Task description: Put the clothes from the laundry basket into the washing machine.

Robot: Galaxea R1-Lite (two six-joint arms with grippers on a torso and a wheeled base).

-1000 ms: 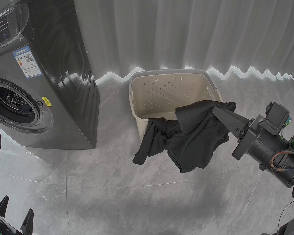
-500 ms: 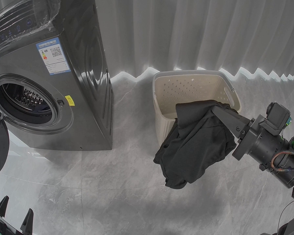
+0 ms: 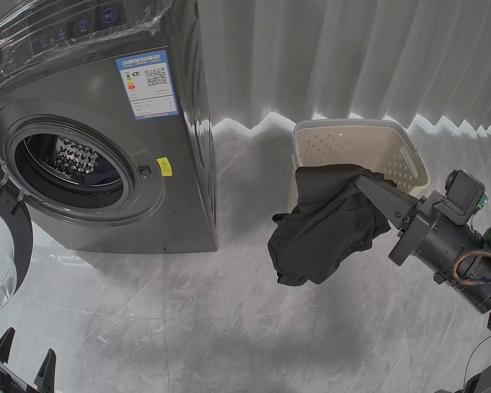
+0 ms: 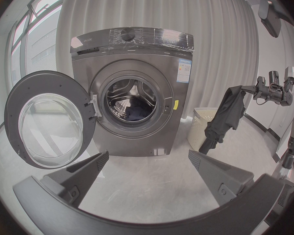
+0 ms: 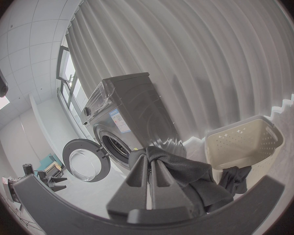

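A black garment [image 3: 324, 222] hangs from my right gripper [image 3: 365, 184], which is shut on its upper edge, just in front of the beige laundry basket [image 3: 403, 137]. The wrist view shows the two fingers [image 5: 138, 173] pressed together on the cloth [image 5: 183, 172], with the basket [image 5: 245, 137] behind. The grey washing machine [image 3: 120, 154] stands to the left with its round door [image 3: 3, 246] swung open. Dark clothes lie in its drum [image 4: 134, 110]. My left gripper [image 4: 147, 154] is open and empty, well above the floor, facing the machine [image 4: 134, 49].
White curtains [image 3: 338, 45] run along the wall behind the machine and basket. Between the machine and the basket lies bare grey floor [image 3: 229, 312]. The open door [image 4: 49, 118] juts out on the machine's left side.
The head view has swung toward the washing machine, so machine and basket sit further right. The garment still hangs from the right gripper.
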